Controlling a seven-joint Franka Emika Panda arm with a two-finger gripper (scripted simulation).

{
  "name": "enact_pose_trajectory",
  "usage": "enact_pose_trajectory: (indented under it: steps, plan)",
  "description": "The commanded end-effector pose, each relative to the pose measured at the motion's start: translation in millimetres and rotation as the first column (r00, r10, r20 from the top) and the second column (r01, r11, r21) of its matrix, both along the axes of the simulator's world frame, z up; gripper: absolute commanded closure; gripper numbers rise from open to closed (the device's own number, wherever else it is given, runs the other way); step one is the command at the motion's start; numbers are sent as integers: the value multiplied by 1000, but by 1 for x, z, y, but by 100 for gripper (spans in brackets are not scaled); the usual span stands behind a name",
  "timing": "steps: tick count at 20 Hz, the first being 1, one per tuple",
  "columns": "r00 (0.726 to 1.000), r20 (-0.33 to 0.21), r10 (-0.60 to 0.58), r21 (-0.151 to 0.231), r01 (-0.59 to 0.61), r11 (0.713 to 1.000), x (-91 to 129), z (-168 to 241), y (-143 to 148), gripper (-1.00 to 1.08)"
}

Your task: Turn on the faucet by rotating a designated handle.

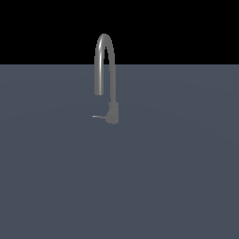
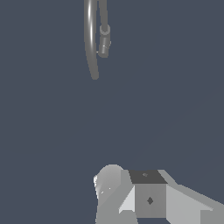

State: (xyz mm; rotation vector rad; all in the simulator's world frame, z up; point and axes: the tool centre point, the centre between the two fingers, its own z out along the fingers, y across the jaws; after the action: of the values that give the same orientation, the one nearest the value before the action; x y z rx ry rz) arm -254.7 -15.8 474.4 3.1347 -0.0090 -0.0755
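No writing or brand mark can be read anywhere. In the exterior view the thin handle (image 1: 98,116) juts toward that view's left from the base of the faucet (image 1: 112,113), upright on the grey floor (image 1: 177,177). Whether the gripper (image 2: 144,197) is spread cannot be told; it is well apart from the faucet.

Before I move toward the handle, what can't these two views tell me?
- Pincer: neither view shows it; the exterior view has no arm, and the wrist view shows only a grey robot part at its edge. Open or shut: unknown.
- Handle: thin and tiny in the exterior view; I cannot pick it out in the wrist view.
- Faucet: cut off by the wrist view's edge.
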Motion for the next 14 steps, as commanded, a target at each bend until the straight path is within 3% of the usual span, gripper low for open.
enact_pose_trajectory:
  steps: [1,7,14]
  plan:
    - [1000,0,0,0,0,1000,0,0,0,108]
    - [999,-3,35,-32,-35,999,7,-3,2,108]
    - [987,-21,158,-143,-159,977,31,-16,11,108]
